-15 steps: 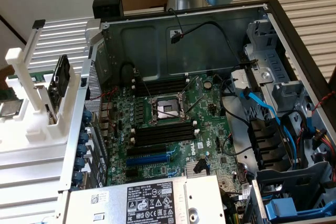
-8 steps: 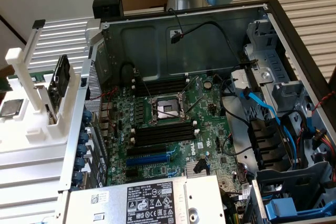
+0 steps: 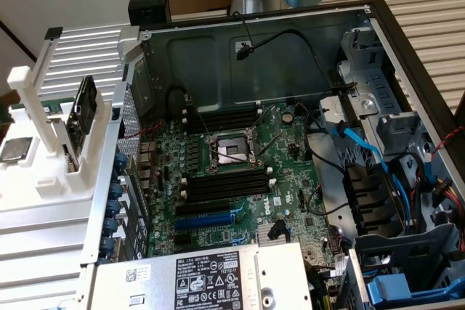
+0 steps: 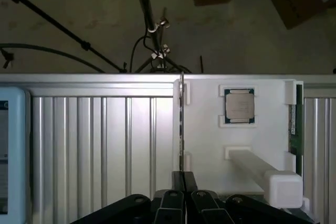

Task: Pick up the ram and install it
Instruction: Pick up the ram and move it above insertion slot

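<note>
**Green board on edge: light, stiff, easily hurt**

Exterior view: the ram (image 3: 86, 103) is held up in the gripper, out of sight above the white fixture (image 3: 43, 179) at the exterior view's left. It is just outside the open computer case (image 3: 211, 52) and well apart from the black memory slots (image 3: 225, 183). I judge it light, rigid and fragile, so the flat faces near the middle of its upper edge look the safest hold, away from the contacts. A white post (image 3: 38, 117) stands in the fixture, and the case's metal wall rises between fixture and slots.

Wrist view: the ram (image 4: 181, 124) shows as a thin dark line, in line with the gripper (image 4: 184, 179). The gripper's fingers are pressed together (the ram sits between them). A processor chip (image 4: 239, 106) lies on one side, and the ribbed metal table (image 4: 105, 140) offers room on the other.
</note>
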### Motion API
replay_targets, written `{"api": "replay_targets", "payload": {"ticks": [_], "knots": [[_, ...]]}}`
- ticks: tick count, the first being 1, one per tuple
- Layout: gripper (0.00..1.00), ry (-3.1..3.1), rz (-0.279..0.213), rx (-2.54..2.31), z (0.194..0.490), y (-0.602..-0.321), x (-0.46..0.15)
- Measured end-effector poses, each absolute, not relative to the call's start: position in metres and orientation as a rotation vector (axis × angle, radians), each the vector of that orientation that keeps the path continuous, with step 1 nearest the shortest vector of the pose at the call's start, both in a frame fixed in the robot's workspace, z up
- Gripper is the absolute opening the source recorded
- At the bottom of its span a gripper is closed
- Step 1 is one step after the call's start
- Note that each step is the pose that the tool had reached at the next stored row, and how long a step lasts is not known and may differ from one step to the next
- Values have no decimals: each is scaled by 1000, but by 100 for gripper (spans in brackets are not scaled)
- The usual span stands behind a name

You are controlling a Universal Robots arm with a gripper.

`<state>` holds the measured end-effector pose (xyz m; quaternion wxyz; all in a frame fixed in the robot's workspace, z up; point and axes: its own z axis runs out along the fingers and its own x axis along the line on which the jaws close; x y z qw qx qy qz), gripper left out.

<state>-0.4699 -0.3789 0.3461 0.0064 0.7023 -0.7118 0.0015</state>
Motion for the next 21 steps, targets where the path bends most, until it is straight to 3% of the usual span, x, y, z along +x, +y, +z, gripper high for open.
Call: {"api": "replay_targets", "payload": {"ticks": [21], "knots": [[12,-2231,-4,2201,420,-379,-381]]}}
